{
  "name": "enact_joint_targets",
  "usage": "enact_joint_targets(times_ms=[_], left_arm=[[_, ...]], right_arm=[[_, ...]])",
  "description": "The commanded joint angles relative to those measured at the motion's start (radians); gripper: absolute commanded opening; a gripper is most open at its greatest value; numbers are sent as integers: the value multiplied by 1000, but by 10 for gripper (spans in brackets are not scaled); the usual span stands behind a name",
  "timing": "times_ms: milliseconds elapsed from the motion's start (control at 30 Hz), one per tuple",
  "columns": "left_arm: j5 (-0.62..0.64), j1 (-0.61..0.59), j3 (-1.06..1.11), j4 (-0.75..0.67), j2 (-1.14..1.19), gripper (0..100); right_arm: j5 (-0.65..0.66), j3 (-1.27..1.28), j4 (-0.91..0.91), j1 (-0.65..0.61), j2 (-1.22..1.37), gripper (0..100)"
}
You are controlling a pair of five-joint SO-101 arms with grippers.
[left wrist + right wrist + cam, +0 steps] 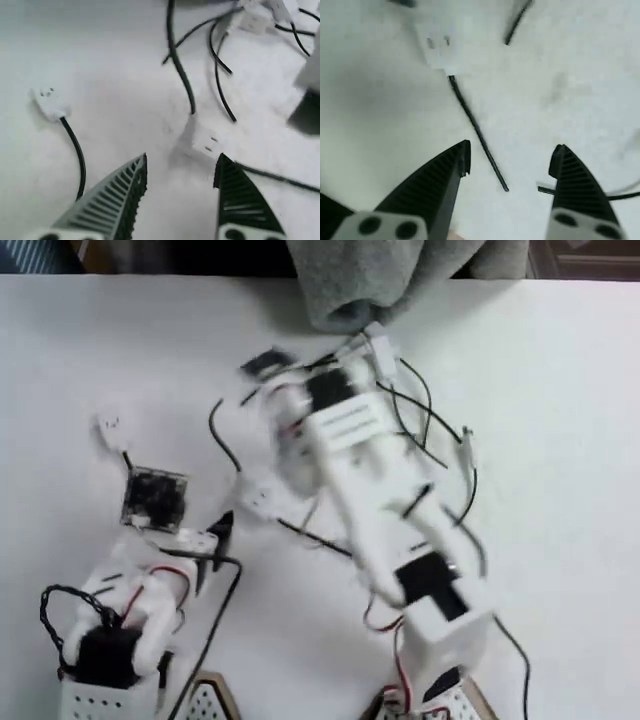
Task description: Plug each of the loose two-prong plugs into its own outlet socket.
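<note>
Two grippers (182, 157) (512, 145), jaws apart, near sockets (205, 141) (440, 46)

In the high view the white right arm (370, 480) at the table's centre is blurred, and its front end, toward eleven o'clock, dissolves into a smear with no clear parts. It hides part of the tangle of thin black cables (430, 420) on the white table (560, 390). The left arm's white base (95, 695) is cut off by the edge at seven o'clock. In the left wrist view the small white socket blocks (255, 17) are blurred. In the right wrist view the slots of the white rectangular socket block (437, 47) are hazy.
</note>
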Motion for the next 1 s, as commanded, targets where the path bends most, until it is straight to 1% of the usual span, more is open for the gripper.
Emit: enact_joint_targets(times_ms=[0, 67, 133, 200, 333, 400, 533, 633, 800, 867, 900, 967], left_arm=[[97, -140, 26, -74, -99, 226], [152, -254, 63, -106, -151, 226], [180, -343, 100, -144, -153, 226], [178, -414, 135, -169, -148, 226], [183, -562, 172, -213, -148, 225], [184, -608, 178, -213, -148, 225], [187, -645, 181, -209, -148, 225], [226, -647, 189, -209, -148, 225], [236, -650, 198, -212, -148, 225], [238, -650, 199, -212, -148, 225], [238, -650, 203, -212, -148, 225], [239, -650, 212, -226, -148, 225]], right_arm=[[18, -40, -67, -88, 64, 257], [18, -41, -122, -90, 119, 257], [18, -41, -171, -97, 170, 257], [21, -41, -206, -122, 205, 257], [78, -63, -225, -202, 243, 257], [80, -72, -231, -229, 254, 257], [80, -118, -243, -236, 320, 257], [80, -170, -265, -216, 412, 257], [81, -358, -262, -171, 596, 255], [86, -451, -222, -154, 651, 252], [87, -508, -191, -150, 673, 239], [87, -621, -127, -137, 708, 177]])
